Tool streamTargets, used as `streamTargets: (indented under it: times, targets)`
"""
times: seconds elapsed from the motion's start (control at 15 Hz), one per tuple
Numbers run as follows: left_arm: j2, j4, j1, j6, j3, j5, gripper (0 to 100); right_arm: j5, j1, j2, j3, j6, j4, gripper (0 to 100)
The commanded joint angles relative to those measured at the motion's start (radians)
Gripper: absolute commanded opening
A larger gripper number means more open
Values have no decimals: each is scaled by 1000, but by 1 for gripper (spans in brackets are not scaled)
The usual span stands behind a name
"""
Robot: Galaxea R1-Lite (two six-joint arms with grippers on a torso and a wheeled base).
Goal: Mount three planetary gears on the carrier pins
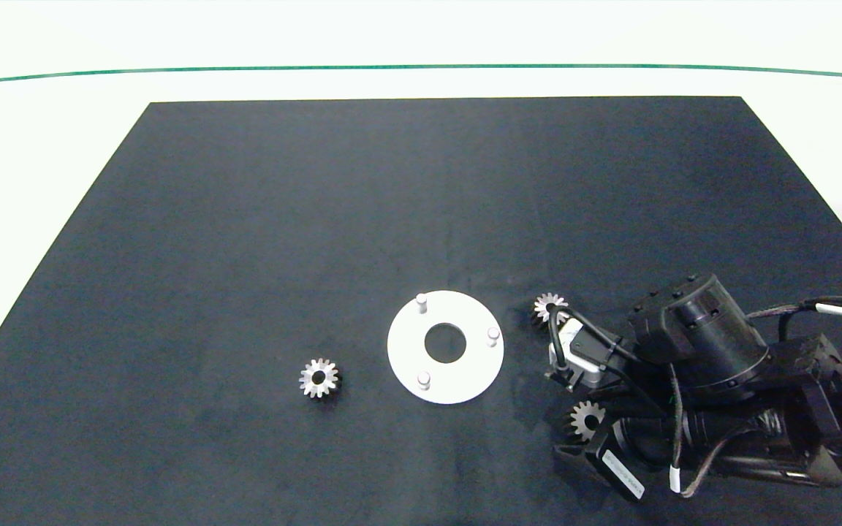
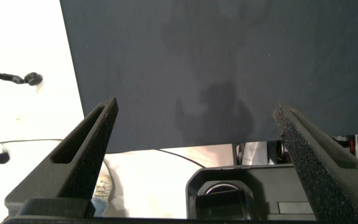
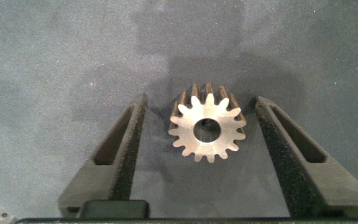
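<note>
Dark mat (image 1: 245,219); right pincer (image 3: 201,134) open astride gear (image 3: 207,129), wrist view only.

Dark mat (image 1: 319,219) covers white table (image 1: 63,131); thin green line (image 1: 421,69) crosses table's far side.

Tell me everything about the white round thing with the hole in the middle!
The white disc is a flat ring, plastic by its look, with a big round centre hole showing the dark mat through it. Three short pale carrier pins stand upright on it, evenly spaced around the hole. All three pins are bare; no gear sits on any. It lies flat on the mat, and nothing else touches it.
</note>
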Motion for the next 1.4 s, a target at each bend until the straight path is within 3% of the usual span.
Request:
streamTargets:
  times: [0.07,1.27,1.4]
  targets:
    - [-2,7,0,1,2,0,100,-1,1,0,2,-2,1,63]
    - [-16,21,0,1,5,0,100,-1,5,0,3,-2,0,27]
    - [-25,35,1,1,5,0,100,-12,17,-36,-6,-4,-13,25]
